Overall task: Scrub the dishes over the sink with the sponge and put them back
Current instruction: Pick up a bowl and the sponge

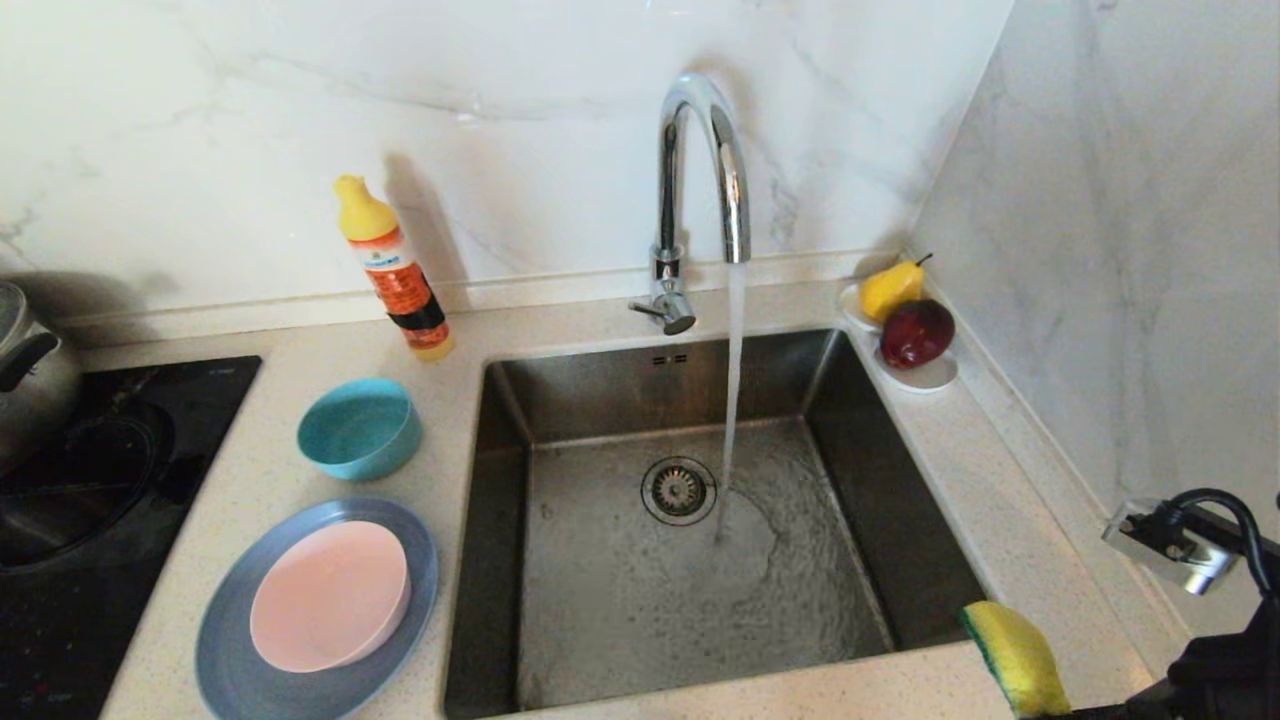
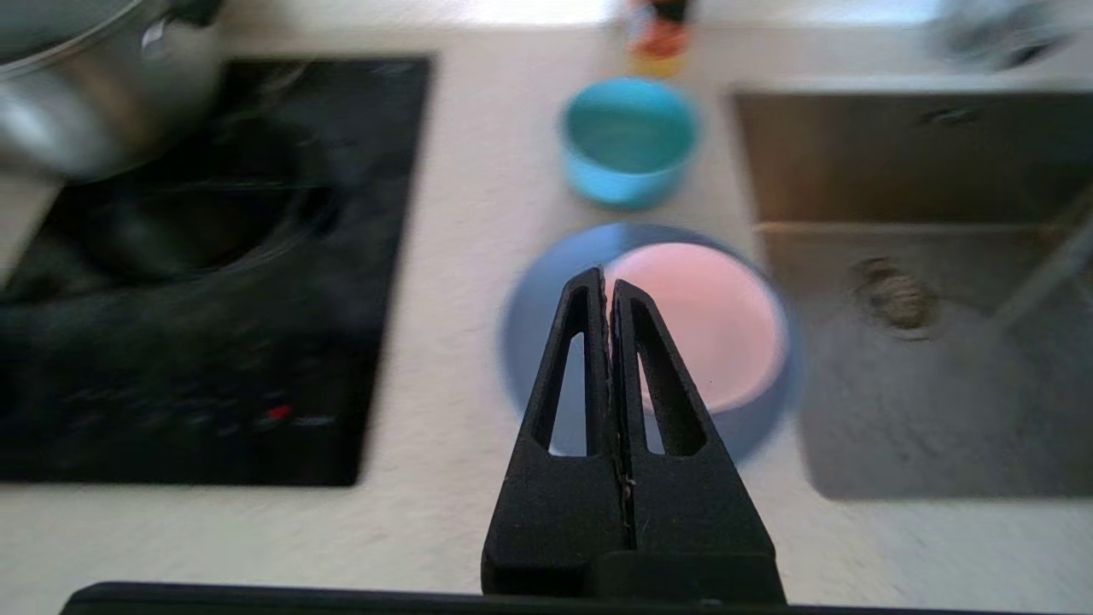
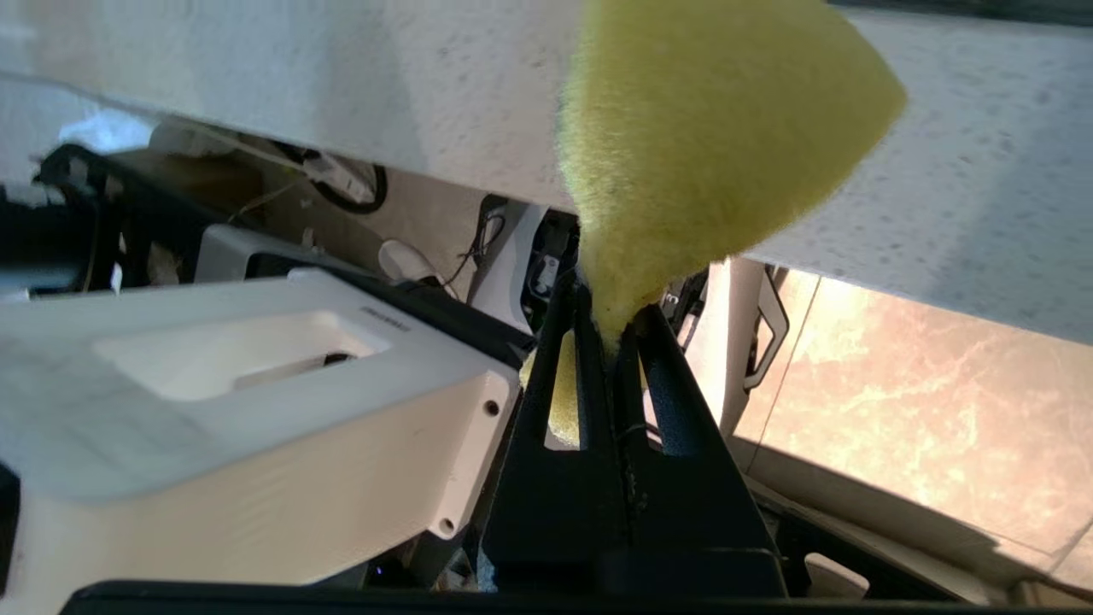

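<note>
A pale pink bowl (image 1: 330,595) sits in the blue-grey plate (image 1: 225,650) on the counter left of the sink (image 1: 500,480). Behind them stands a teal bowl (image 1: 360,428). Water runs from the chrome tap (image 1: 700,170) into the basin. My left gripper (image 2: 608,282) is shut and empty, held in the air short of the plate (image 2: 529,342) and pink bowl (image 2: 726,325); it does not show in the head view. At the sink's near right corner, my right gripper (image 3: 610,316) is shut on the yellow and green sponge (image 1: 1015,655), which it holds above the counter edge.
A yellow-capped detergent bottle (image 1: 395,270) stands at the back wall. A steel pot (image 1: 30,370) sits on the black hob (image 1: 100,480) at far left. A white dish (image 1: 930,378) with a pear and an apple fills the back right corner, against the side wall.
</note>
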